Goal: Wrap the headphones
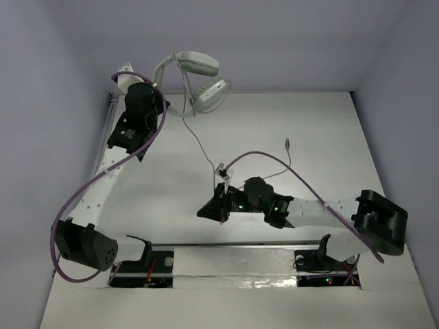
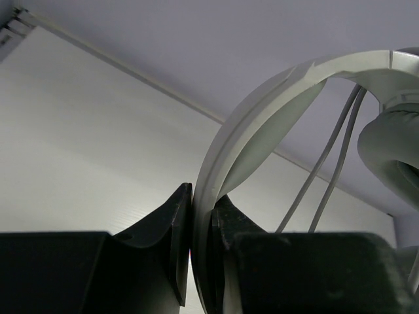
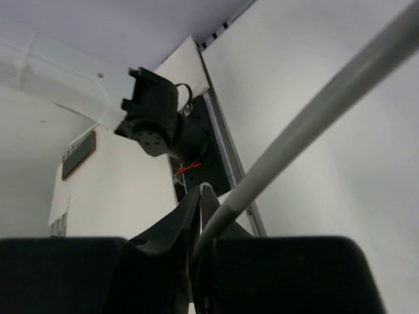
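The white headphones point(image 1: 199, 77) hang in the air at the back left, held by the headband. My left gripper point(image 1: 162, 103) is shut on the headband point(image 2: 216, 170); an earcup point(image 2: 393, 150) and two runs of thin grey cable point(image 2: 330, 176) show at the right of the left wrist view. The cable point(image 1: 199, 140) runs down from the headphones to my right gripper point(image 1: 221, 205), which is shut on it at mid-table. In the right wrist view the cable point(image 3: 308, 127) rises from the shut jaws to the upper right. The cable's plug end point(image 1: 287, 145) lies further right.
The left arm point(image 1: 110, 178) stretches along the left side, with a thick purple robot cable point(image 1: 75, 199) looping beside it. Another purple cable point(image 1: 302, 181) arcs over the right arm. Grey walls close the back and sides. The arm bases point(image 1: 233, 264) sit at the near edge.
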Motion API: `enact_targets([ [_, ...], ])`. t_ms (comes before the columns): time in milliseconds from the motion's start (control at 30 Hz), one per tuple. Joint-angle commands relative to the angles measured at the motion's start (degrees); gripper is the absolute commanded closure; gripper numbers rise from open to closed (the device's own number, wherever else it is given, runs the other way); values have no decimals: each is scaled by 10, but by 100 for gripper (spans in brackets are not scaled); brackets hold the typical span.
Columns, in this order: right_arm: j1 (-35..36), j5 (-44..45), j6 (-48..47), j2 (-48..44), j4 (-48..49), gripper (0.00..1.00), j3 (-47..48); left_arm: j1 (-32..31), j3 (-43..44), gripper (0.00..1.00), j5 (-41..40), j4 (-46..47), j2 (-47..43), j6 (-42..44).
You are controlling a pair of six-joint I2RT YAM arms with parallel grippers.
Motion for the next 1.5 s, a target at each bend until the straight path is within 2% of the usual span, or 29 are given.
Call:
enact_targets([
  [0,1,11,-12,-55,-21,91,-2,3,14,100,-35,54,-18,34],
  [133,1,36,-40,-117,-111,94,6,3,26,100,-29,29,-8,78],
  [300,1,32,-64,-168,-221,98,79,3,3,100,-62,33,-5,107],
  [467,1,29,-94,-167,-388,99,182,-14,-27,100,-125,40,7,132],
  [600,1,33,-125,-145,-484,100,262,-46,-19,100,-159,19,46,148],
  [767,1,139,-185,-136,-572,100,338,-104,-9,100,-185,11,88,198],
  [900,1,252,-229,-130,-606,100,377,-133,-19,100,-153,-3,85,229],
  [1067,1,407,-265,-108,-621,100,387,-138,-56,100,-79,-37,53,247],
  [1300,-22,494,-292,-76,-588,100,379,-164,-107,100,-6,-70,13,279],
  [1467,-27,556,-307,-44,-578,100,389,-197,-125,100,2,-84,-2,302],
])
